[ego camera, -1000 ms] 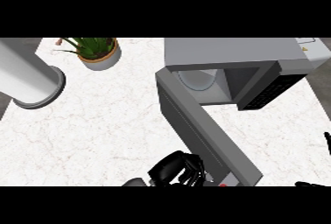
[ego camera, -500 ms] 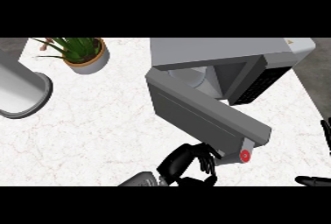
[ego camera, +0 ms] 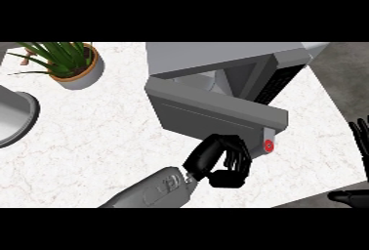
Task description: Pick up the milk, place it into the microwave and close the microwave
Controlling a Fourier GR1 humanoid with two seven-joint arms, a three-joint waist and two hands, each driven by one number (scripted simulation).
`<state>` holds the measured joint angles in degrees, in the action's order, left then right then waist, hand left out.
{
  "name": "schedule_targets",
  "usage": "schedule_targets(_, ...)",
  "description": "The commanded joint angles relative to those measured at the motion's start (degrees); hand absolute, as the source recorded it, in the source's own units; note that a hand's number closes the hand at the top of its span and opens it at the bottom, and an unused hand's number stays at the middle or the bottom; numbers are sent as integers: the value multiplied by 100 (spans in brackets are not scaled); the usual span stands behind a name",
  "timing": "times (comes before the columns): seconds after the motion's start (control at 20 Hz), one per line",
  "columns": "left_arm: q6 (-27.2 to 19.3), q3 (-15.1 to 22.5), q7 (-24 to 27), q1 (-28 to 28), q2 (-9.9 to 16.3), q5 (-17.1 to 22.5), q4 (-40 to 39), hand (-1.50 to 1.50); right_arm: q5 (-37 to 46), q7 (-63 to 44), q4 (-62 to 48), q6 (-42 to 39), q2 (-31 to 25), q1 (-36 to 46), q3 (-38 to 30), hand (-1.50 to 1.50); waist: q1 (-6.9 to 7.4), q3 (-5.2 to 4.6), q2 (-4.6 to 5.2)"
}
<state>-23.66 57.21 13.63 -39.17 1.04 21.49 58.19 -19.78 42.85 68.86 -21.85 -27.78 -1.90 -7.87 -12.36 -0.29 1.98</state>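
Observation:
The grey microwave (ego camera: pixel 216 56) stands at the counter's far side, its door (ego camera: pixel 209 110) partly swung in across the opening. The round glass turntable shows inside the cavity, mostly hidden by the door. My left hand (ego camera: pixel 220 161) rests against the door's outer face near its free end, just left of a red button (ego camera: pixel 268 145). Its fingers are loosely bent and hold nothing. My right hand (ego camera: pixel 358 136) rests open at the right edge, fingers up.
A potted plant (ego camera: pixel 75 66) stands at the back left. Part of a grey round container (ego camera: pixel 10 117) shows at the left edge. The white counter (ego camera: pixel 93 146) ends at the right, past the microwave, above a dark floor.
The door has swung from wide open towards the microwave's front. My left hand has moved up and right with it, against its outer face. The right hand has stayed at the right edge.

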Motion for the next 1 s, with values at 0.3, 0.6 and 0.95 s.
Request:
schedule_targets(0.3, -428, -345, 116, -1189, -99, 596, -415, 150, -227, -113, 324, -375, -263, 364, 42, -150, -520, 20, 127)
schedule_targets(0.6, -551, -464, 34, -1689, -97, 881, -776, 150, -408, -284, 396, -600, -364, 615, 127, -150, -684, 40, 214)
schedule_targets(0.95, -659, -589, -23, -2159, -94, 1168, -1110, 150, -623, -534, 550, -794, -469, 903, 229, -150, -956, 47, 297)
